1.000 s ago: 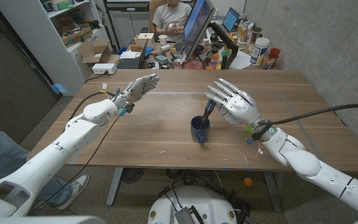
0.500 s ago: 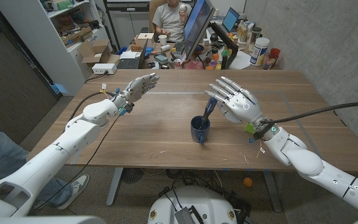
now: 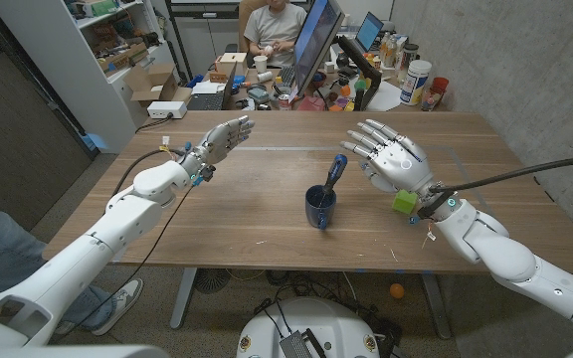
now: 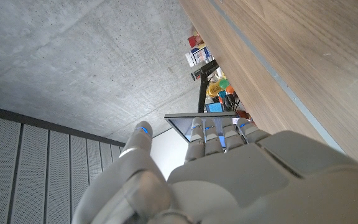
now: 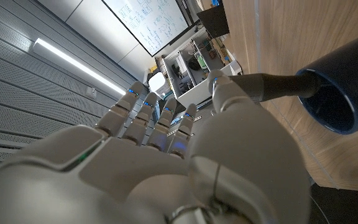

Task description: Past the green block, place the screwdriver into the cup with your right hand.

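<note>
Dark blue cup [image 3: 319,207] stands on wooden table [image 3: 247,209], beside right hand [image 3: 394,162] on its inner side; screwdriver [image 3: 333,174] stands tilted in cup, blue handle up toward hand. Green block [image 3: 404,202] lies just under right wrist. Since earlier frames, right hand has let go of handle and drawn away; fingers now part open, holding nothing. Left hand [image 3: 223,138] hovers well apart, fingers extended, unchanged.

We are looking down on a wooden desk [image 3: 267,199]. A dark blue cup [image 3: 319,207] is standing upright on it near the middle, with a screwdriver [image 3: 333,173] leaning inside. A green block [image 3: 404,202] is lying on the desk to the cup's right.
</note>
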Action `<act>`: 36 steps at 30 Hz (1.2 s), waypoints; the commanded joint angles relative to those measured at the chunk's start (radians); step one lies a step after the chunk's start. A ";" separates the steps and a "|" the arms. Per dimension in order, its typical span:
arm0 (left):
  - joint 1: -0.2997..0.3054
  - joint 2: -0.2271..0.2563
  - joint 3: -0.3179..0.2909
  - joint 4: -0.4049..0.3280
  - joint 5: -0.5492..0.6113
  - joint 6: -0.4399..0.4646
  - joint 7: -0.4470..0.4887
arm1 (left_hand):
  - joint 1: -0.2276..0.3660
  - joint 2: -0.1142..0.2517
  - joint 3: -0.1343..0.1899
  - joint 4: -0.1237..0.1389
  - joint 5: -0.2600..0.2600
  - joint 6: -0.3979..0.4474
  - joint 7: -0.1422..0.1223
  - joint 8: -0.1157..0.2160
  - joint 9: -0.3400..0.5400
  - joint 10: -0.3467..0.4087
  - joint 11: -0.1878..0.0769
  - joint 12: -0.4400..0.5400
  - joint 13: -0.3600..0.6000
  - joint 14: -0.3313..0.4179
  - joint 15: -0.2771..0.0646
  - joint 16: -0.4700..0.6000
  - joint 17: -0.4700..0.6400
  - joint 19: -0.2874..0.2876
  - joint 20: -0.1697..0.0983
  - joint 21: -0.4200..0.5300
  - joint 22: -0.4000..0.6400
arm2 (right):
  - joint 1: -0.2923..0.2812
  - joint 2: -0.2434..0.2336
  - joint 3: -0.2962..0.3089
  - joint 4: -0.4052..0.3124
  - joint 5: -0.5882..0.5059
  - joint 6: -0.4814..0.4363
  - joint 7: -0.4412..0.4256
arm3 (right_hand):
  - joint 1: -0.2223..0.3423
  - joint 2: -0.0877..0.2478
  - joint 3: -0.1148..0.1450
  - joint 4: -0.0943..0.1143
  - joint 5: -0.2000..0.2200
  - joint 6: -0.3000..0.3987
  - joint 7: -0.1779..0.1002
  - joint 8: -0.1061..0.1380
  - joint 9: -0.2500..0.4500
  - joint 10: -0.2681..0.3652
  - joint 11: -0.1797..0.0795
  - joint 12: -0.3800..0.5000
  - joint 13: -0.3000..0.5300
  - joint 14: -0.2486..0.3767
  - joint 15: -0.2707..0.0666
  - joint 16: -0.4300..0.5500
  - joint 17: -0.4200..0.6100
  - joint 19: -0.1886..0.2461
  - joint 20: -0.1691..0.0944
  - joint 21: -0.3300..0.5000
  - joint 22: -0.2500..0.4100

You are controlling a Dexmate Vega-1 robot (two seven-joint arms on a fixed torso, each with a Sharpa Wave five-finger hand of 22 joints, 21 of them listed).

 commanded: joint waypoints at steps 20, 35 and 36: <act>0.099 0.013 -0.078 -0.033 -0.019 -0.087 0.064 | 0.001 0.009 -0.005 0.000 -0.001 -0.002 0.003 -0.002 0.006 0.005 -0.001 0.003 0.002 -0.002 0.004 0.007 0.002 -0.007 -0.004 0.006 0.001 | 0.098 0.165 0.032 0.027 0.215 0.012 0.023 | -0.059 -0.015 -0.008 0.018 0.011 0.077 -0.006 0.023 -0.005 0.118 0.010 0.016 -0.025 0.132 -0.034 0.030 -0.033 0.131 0.011 0.029 0.000; 0.147 0.035 -0.123 -0.043 -0.007 -0.135 0.079 | 0.001 0.008 -0.005 -0.001 -0.001 -0.019 0.005 -0.008 0.005 0.001 0.001 0.002 0.002 -0.005 0.004 0.006 0.002 -0.007 -0.004 0.006 0.001 | 0.188 0.272 -0.017 0.040 0.427 0.046 0.151 | -0.119 -0.002 -0.028 0.050 0.008 0.113 -0.007 0.025 -0.014 0.153 0.030 0.014 -0.036 0.140 -0.019 0.029 -0.039 0.148 0.019 0.026 0.000; 0.150 0.035 -0.126 -0.041 -0.010 -0.138 0.078 | 0.002 0.008 -0.005 -0.001 -0.001 -0.019 0.005 -0.008 0.005 0.001 0.001 0.002 0.002 -0.005 0.004 0.006 0.002 -0.007 -0.004 0.006 0.001 | 0.191 0.277 -0.016 0.033 0.447 0.043 0.169 | -0.122 -0.002 -0.029 0.052 0.007 0.113 -0.007 0.024 -0.014 0.156 0.030 0.015 -0.037 0.143 -0.020 0.030 -0.040 0.152 0.020 0.027 0.000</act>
